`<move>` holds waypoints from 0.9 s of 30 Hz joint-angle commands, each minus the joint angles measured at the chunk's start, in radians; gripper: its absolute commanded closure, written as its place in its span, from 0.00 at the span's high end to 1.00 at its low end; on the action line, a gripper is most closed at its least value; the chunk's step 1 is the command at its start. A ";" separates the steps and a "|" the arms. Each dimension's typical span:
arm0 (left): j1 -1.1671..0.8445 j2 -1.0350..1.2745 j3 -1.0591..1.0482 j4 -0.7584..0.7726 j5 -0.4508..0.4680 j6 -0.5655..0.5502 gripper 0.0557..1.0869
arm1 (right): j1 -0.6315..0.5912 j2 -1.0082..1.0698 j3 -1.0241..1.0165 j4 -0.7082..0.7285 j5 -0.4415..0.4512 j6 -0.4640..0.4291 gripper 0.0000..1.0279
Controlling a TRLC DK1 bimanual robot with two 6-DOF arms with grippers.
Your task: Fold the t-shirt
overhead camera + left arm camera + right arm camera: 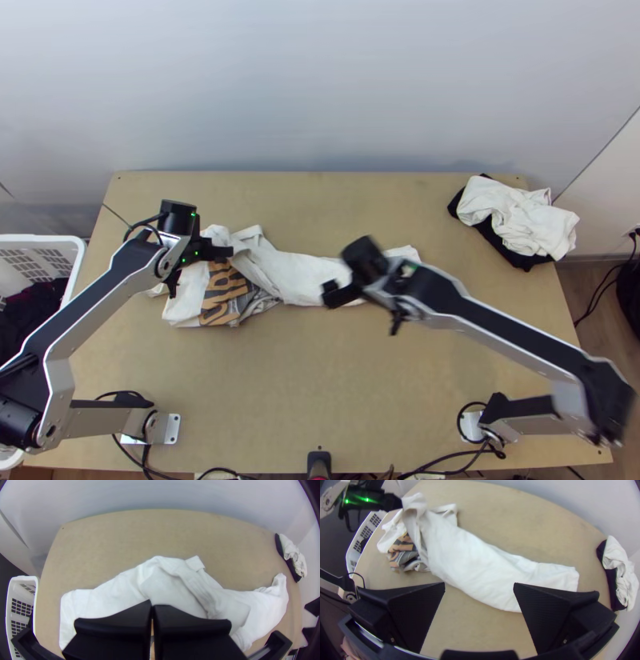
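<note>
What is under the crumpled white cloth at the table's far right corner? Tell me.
Black cloth shows along parts of the edge of the white cloth. The rest there is covered, so anything else beneath cannot be seen.

The top view looks steeply down from high over the near edge of the surface [320,376], taking in nearly all of it. The left wrist view faces down and toward the far edge, close over the T-shirt [116,596]. The right wrist view, also near, slants across toward the left gripper [229,252]. All three share the T-shirt, laundry basket [78,260] and clothes pile [524,220].
</note>
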 commanded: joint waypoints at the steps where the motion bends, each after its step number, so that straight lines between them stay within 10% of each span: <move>1: 0.004 -0.026 0.024 -0.017 0.000 -0.021 0.04 | 0.132 0.224 0.084 0.030 -0.053 0.039 0.93; 24: -0.007 -0.021 0.050 -0.060 0.000 -0.036 0.04 | 0.129 0.674 0.454 0.045 -0.024 0.003 0.89; 27: -0.002 -0.021 0.050 -0.064 0.000 -0.033 0.04 | 0.114 0.675 0.455 0.044 0.002 -0.020 0.63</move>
